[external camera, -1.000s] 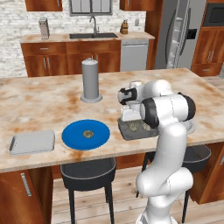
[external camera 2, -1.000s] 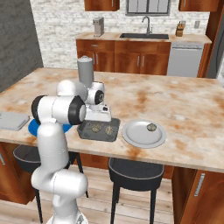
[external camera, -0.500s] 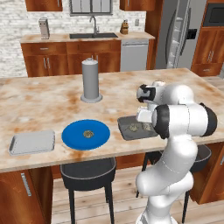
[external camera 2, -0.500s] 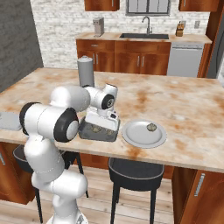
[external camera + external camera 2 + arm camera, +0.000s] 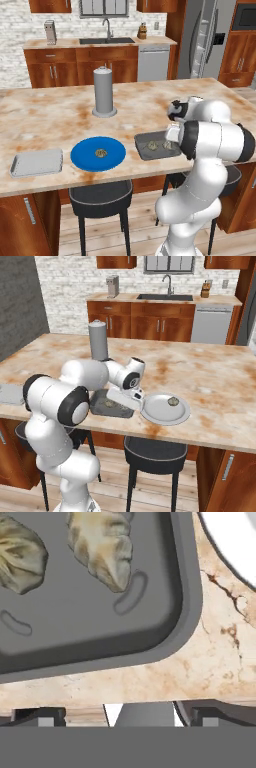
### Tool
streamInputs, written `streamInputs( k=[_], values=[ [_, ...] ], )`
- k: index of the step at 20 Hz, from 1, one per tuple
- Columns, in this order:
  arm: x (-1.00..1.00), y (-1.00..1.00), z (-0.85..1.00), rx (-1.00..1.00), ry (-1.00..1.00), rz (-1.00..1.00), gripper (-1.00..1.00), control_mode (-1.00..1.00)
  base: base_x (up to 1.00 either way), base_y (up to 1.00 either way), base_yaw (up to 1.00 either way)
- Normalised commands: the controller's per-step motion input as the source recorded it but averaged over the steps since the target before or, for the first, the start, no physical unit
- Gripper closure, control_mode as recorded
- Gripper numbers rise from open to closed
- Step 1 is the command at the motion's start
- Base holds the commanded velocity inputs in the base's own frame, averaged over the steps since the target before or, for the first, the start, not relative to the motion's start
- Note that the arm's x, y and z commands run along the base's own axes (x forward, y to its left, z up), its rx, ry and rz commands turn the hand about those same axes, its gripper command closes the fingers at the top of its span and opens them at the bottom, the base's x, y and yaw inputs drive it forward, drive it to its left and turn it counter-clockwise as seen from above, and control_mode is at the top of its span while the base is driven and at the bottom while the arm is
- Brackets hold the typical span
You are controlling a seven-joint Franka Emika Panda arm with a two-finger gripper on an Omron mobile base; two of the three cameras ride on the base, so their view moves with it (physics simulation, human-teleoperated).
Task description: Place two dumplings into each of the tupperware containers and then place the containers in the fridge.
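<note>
the deeper dark grey rectangular tupperware container (image 5: 156,146) is seen near the front edge of the marbled tan stone island counter (image 5: 50,110), with two lumpy tan-brown dumplings (image 5: 102,547) lying inside it side by side. in the hand view one rounded corner of this container is seen close up, with the counter surface beyond its rim. the white arm's two-finger gripper (image 5: 131,399) is held low over the container's right end; whether its fingers are apart or together cannot be told.

a round blue plate (image 5: 98,153) lies just left of the dark container, and a third dumpling (image 5: 100,152) is carried on it. the flatter light grey rectangular tupperware container (image 5: 36,162) is set further left. a fourth dumpling (image 5: 173,401) is seen on the round light-grey plate (image 5: 165,409), just right of the dark container. the tall stainless-steel fridge (image 5: 205,40) is found well behind the island.
</note>
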Motion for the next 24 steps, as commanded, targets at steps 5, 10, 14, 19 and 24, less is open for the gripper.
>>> streamInputs(
  k=[5,10,14,19,24],
  values=[
    [0.38,-0.46,-0.09,0.00,0.00,0.00,-1.00,-1.00,0.00,0.00,0.00],
    [0.03,-0.09,-0.38,-0.02,-0.10,0.00,-1.00,-1.00,0.00,0.00,0.00],
    [0.12,0.00,-0.32,-0.03,-0.12,0.00,-1.00,-1.00,0.00,0.00,0.00],
    [0.14,0.13,-0.03,-0.02,-0.05,-0.01,-1.00,-1.00,0.00,0.00,0.00],
    [0.00,0.18,-0.01,-0.04,-0.01,-0.03,-1.00,-1.00,0.00,0.00,0.00]
  ],
)
